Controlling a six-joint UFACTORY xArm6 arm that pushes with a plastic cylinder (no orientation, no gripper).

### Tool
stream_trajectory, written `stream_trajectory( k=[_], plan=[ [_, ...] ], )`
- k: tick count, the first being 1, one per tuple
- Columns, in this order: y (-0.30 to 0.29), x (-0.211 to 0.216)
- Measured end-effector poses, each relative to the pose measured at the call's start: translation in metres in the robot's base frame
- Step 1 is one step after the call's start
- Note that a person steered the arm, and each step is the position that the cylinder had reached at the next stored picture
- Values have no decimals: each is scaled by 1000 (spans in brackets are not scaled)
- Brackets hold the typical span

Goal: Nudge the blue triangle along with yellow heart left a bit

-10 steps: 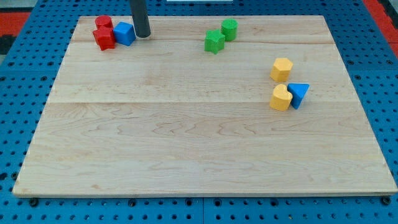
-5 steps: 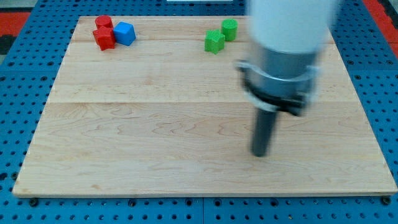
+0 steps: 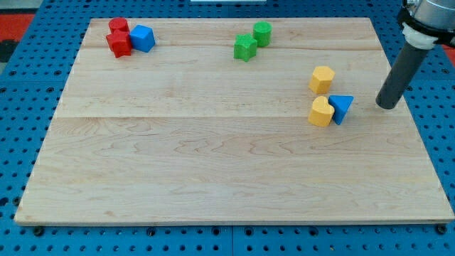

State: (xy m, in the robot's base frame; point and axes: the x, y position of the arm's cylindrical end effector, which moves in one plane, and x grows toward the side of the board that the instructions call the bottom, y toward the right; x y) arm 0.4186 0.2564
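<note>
The blue triangle [image 3: 342, 107] lies on the wooden board's right side, touching the yellow heart [image 3: 320, 112] on its left. My tip [image 3: 387, 106] rests on the board to the right of the blue triangle, a short gap away, at about the same height in the view. The dark rod rises toward the view's top right corner.
A yellow hexagon block [image 3: 322, 78] sits just above the heart. A green star [image 3: 245, 48] and a green cylinder [image 3: 262, 33] are at the top middle. Two red blocks [image 3: 119, 39] and a blue cube [image 3: 143, 38] are at the top left. The board's right edge [image 3: 419, 135] is near my tip.
My tip went from beside the blue cube at the top left, across the board's middle, to the right of the blue triangle. No block has moved.
</note>
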Motion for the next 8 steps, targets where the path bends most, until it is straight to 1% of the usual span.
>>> stream_trajectory(
  k=[1,3,6,8],
  plan=[
    [0,0],
    [-54,0],
    [-57,-3],
    [-55,48]
  ],
)
